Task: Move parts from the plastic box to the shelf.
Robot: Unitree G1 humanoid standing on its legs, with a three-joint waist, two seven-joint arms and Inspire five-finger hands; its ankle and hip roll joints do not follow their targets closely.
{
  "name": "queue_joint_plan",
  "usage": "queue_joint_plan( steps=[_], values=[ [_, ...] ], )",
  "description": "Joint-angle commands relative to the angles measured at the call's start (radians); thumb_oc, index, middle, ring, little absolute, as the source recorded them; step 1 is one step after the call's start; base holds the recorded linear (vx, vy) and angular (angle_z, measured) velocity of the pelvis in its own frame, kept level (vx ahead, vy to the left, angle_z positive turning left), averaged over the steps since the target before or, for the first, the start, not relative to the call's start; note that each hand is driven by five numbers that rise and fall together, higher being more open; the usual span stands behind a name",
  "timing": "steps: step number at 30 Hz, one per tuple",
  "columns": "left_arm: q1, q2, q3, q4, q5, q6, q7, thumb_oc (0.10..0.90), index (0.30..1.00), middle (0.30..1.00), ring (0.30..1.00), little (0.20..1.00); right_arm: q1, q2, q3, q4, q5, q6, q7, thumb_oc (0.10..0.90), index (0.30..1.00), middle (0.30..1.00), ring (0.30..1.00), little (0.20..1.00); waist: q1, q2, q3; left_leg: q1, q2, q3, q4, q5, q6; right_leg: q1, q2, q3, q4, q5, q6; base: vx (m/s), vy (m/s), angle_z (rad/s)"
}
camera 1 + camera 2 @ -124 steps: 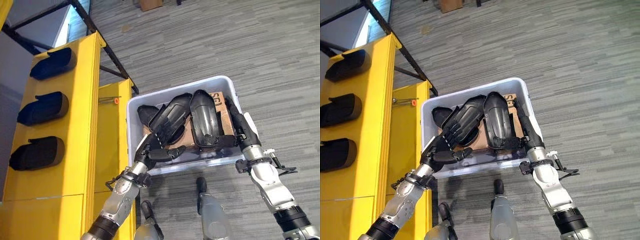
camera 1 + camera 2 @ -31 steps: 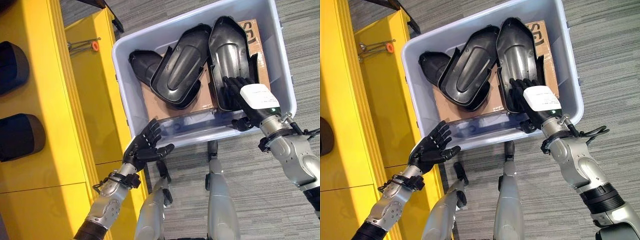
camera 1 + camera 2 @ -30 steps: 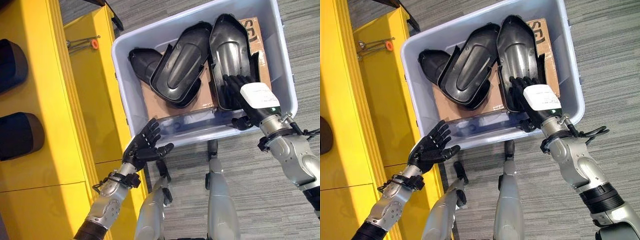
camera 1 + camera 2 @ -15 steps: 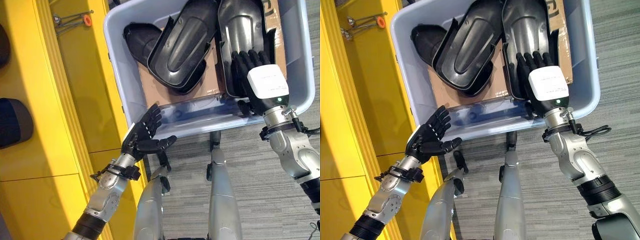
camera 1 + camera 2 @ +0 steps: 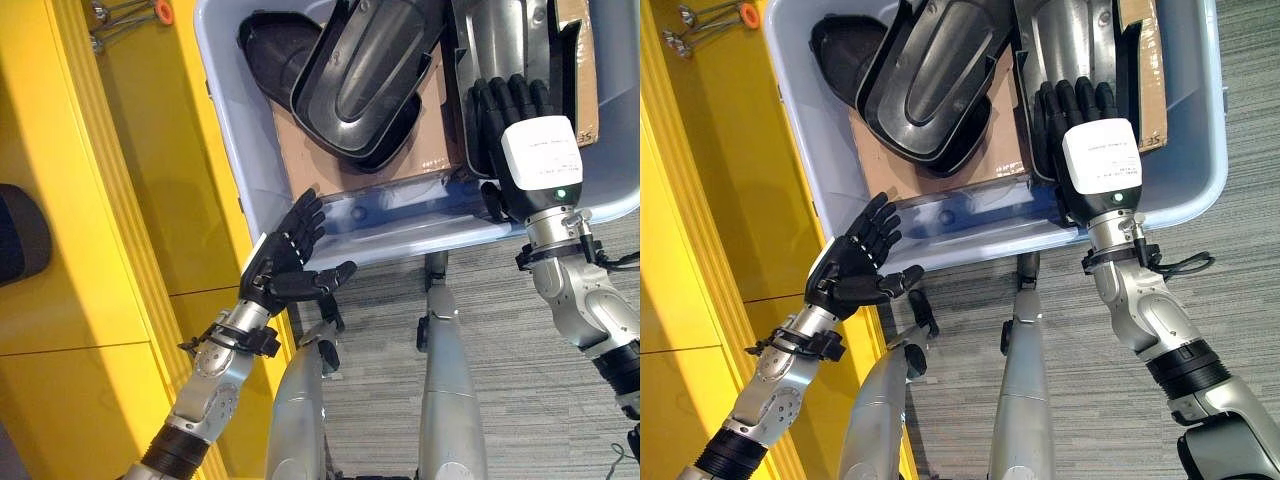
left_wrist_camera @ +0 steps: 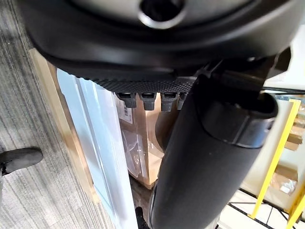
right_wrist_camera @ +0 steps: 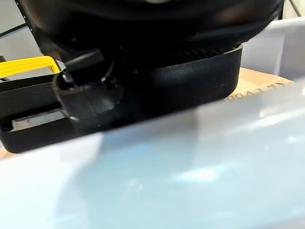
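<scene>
The pale plastic box (image 5: pixel 228 150) holds several black moulded parts on cardboard (image 5: pixel 310 160). A large shell-shaped part (image 5: pixel 370 75) lies in the middle, a smaller one (image 5: pixel 270 45) to its left and a long one (image 5: pixel 500 40) to its right. My right hand (image 5: pixel 520 130) reaches over the near wall, open, with its straight fingers flat on the long right part (image 7: pixel 143 95). My left hand (image 5: pixel 285 260) is open with fingers spread, over the box's near left corner and holding nothing.
The yellow shelf (image 5: pixel 110 250) runs along the left, close to the box, with a black part (image 5: pixel 20 235) resting on it. A small tool with an orange tip (image 5: pixel 160 10) lies on a yellow ledge at the top left. Grey carpet (image 5: pixel 540 420) lies in front.
The camera has tilted down, so the box sits higher in view. My left hand moved to the box's near left corner. My right hand moved over the near wall onto the right part.
</scene>
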State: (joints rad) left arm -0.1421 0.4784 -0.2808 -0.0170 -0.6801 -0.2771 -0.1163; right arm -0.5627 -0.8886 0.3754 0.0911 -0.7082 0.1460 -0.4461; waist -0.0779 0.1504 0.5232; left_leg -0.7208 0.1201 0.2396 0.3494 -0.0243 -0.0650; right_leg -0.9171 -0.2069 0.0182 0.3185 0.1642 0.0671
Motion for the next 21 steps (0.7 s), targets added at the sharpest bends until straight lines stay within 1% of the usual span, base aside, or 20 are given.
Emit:
queue_joint_plan(
  steps=[1,3,7,14,17,18,19,20,21],
  values=[
    [0.073,0.034,-0.01,-0.04,0.034,-0.015,0.003,0.9,1.0,1.0,1.0,1.0,-0.083,-0.033,-0.021,-0.06,-0.04,-0.012,-0.075,0.9,1.0,1.0,1.0,1.0,-0.021,0.055,-0.003,-0.078,-0.06,-0.07,0.025,-0.049,0.038,0.011,0.07,-0.017,0.175,-0.318,-0.055,0.02,0.03,-0.01],
    [0.072,0.037,-0.018,-0.048,0.037,-0.014,0.003,0.9,1.0,1.0,1.0,1.0,-0.103,-0.042,-0.014,-0.053,-0.039,-0.004,-0.084,0.9,1.0,1.0,1.0,1.0,-0.018,0.065,-0.003,-0.091,-0.063,-0.069,0.032,-0.049,0.037,-0.01,0.068,-0.015,0.19,-0.322,-0.057,0.01,0.017,-0.01],
    [0.062,0.043,-0.023,-0.049,0.034,-0.015,0.007,0.9,1.0,1.0,1.0,1.0,-0.124,-0.043,0.005,-0.025,-0.049,0.011,-0.118,0.9,1.0,1.0,1.0,1.0,-0.014,0.073,-0.003,-0.116,-0.063,-0.07,0.046,-0.053,0.041,-0.04,0.069,-0.011,0.211,-0.327,-0.059,0.0,0.0,0.0],
    [0.058,0.044,-0.02,-0.053,-0.001,-0.016,-0.003,0.9,1.0,1.0,1.0,1.0,-0.154,-0.057,0.015,0.001,-0.002,0.027,-0.111,0.9,1.0,1.0,1.0,1.0,-0.01,0.087,-0.003,-0.15,-0.071,-0.071,0.076,-0.063,0.046,-0.083,0.069,-0.001,0.242,-0.333,-0.061,0.0,0.0,0.0],
    [0.057,0.044,-0.021,-0.054,0.003,-0.012,0.0,0.9,1.0,1.0,1.0,1.0,-0.159,-0.052,0.017,0.003,0.01,0.035,-0.109,0.9,1.0,1.0,1.0,1.0,-0.01,0.087,-0.003,-0.156,-0.07,-0.073,0.074,-0.061,0.047,-0.093,0.069,0.0,0.245,-0.331,-0.059,0.0,0.0,0.0],
    [0.056,0.044,-0.025,-0.053,0.003,-0.015,0.004,0.9,1.0,1.0,1.0,1.0,-0.166,-0.05,0.018,0.011,0.007,0.031,-0.094,0.839,0.915,0.915,0.915,0.915,-0.01,0.089,-0.003,-0.159,-0.07,-0.075,0.068,-0.055,0.045,-0.098,0.069,0.002,0.238,-0.324,-0.057,0.0,0.0,0.0],
    [0.055,0.043,-0.025,-0.052,0.008,-0.019,0.009,0.9,1.0,1.0,1.0,1.0,-0.174,-0.051,0.022,0.017,0.0,0.013,-0.095,0.688,0.704,0.704,0.704,0.704,-0.009,0.091,-0.003,-0.159,-0.07,-0.073,0.062,-0.053,0.045,-0.099,0.069,0.001,0.233,-0.322,-0.056,0.0,0.0,0.0],
    [0.055,0.043,-0.024,-0.052,0.015,-0.021,0.014,0.9,1.0,1.0,1.0,1.0,-0.178,-0.052,0.024,0.022,-0.003,0.003,-0.101,0.688,0.704,0.704,0.704,0.704,-0.008,0.092,-0.003,-0.159,-0.07,-0.073,0.06,-0.052,0.045,-0.098,0.069,0.001,0.231,-0.321,-0.056,0.0,0.0,0.0],
    [0.051,0.046,-0.025,-0.05,0.039,-0.033,0.032,0.9,1.0,1.0,1.0,1.0,-0.193,-0.053,0.032,0.029,-0.009,-0.027,-0.11,0.427,0.338,0.338,0.338,0.338,-0.006,0.093,-0.003,-0.159,-0.07,-0.073,0.055,-0.05,0.044,-0.099,0.069,0.001,0.227,-0.32,-0.055,0.0,0.0,0.0]
  ],
)
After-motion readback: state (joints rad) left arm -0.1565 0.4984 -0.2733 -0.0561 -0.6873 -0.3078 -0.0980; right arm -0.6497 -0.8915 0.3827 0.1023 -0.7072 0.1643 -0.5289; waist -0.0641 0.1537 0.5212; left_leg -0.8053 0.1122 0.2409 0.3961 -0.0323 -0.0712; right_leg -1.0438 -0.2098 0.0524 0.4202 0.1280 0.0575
